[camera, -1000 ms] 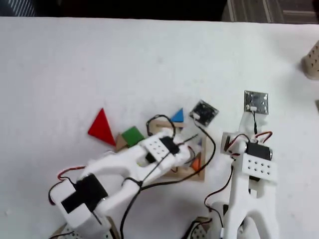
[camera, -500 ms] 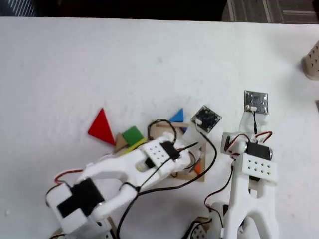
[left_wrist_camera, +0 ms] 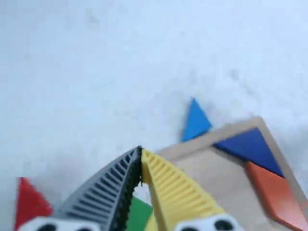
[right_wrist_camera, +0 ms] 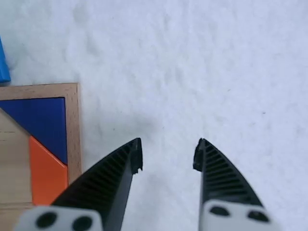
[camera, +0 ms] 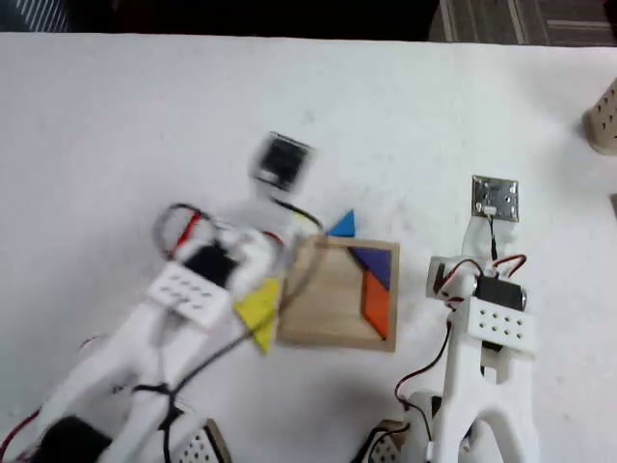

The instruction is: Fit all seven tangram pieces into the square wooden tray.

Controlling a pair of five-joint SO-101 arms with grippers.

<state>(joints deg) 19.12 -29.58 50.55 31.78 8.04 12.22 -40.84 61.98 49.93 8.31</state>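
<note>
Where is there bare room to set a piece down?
Inside the tray, the wooden floor beside the dark blue triangle and orange piece is bare. The table beyond the light blue triangle is open, as is the strip under the right gripper. Crowded: the tray's other side, with left gripper, green piece and red triangle.

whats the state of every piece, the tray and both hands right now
tray: flat, partly filled
dark blue piece: lying flat in the tray
orange piece: lying flat in the tray
light blue triangle: outside, at the tray's rim
yellow triangle: outside, by the tray's edge
red triangle: outside the tray
green piece: outside the tray
left hand: shut
right hand: open, empty
</note>
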